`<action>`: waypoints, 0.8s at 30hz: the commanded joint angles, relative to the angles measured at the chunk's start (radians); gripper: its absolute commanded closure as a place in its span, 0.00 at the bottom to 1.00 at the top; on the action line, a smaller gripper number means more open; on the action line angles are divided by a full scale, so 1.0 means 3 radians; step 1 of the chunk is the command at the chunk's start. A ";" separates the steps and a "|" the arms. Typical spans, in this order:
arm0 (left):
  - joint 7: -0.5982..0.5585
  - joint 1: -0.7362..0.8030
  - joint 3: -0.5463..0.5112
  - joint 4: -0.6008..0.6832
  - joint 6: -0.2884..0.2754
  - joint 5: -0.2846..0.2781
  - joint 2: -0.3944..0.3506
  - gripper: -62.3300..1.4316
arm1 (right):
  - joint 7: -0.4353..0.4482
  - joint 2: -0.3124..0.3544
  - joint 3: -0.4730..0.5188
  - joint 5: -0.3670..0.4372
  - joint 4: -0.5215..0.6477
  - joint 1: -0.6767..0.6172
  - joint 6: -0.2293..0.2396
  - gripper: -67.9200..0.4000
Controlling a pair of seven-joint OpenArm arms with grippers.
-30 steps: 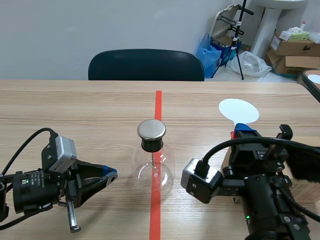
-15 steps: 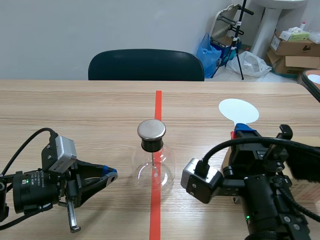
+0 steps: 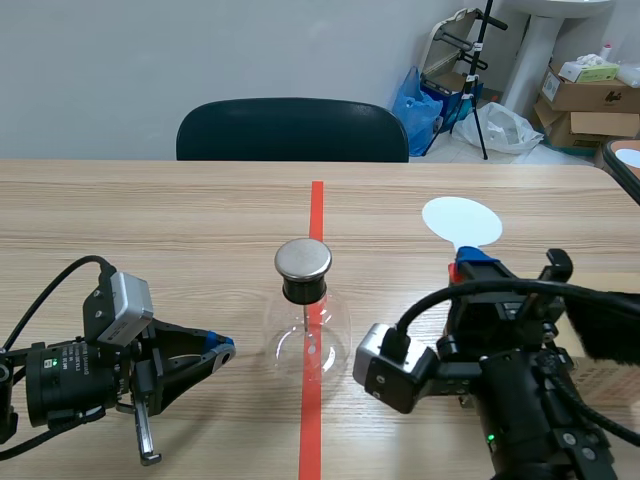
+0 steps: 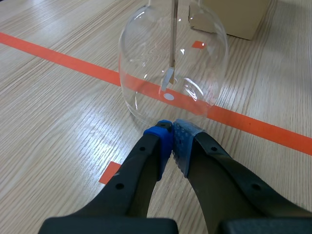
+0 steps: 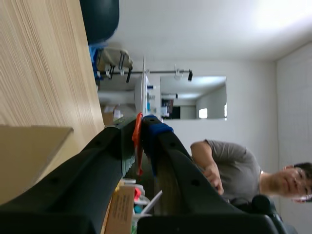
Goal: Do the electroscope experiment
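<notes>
1. We see the glass electroscope [image 3: 308, 335] standing at the middle of the table [image 3: 150, 220], on the orange-red tape line, with its metal cap [image 3: 303, 258] on top.
2. Our left gripper [image 3: 222, 350] lies low at the near left. Its pads are pressed together with nothing between them, just short of the glass.
3. Our right gripper [image 3: 472, 264], near right, is clamped on the orange handle of a white disc paddle [image 3: 461, 221]. The disc sticks out beyond the fingertips, right of the cap and apart from it.
4. A cardboard box [image 4: 234, 17] sits to the right of the electroscope.

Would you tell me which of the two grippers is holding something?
The right gripper, clamped on the orange handle of the white disc paddle; the left gripper is shut on nothing near the flask.
</notes>
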 commanded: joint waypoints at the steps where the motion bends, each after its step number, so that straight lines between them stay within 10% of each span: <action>1: -0.0058 -0.0010 -0.0004 0.0067 -0.0006 -0.0033 0.0008 0.93 | 0.0099 0.0018 0.0013 -0.0002 0.0019 0.0004 -0.0025 0.98; 24: -0.0298 -0.0010 -0.0004 0.0067 -0.0006 -0.0032 0.0006 0.93 | 0.1724 0.0018 0.0013 -0.0002 0.0019 0.0004 -0.0025 0.98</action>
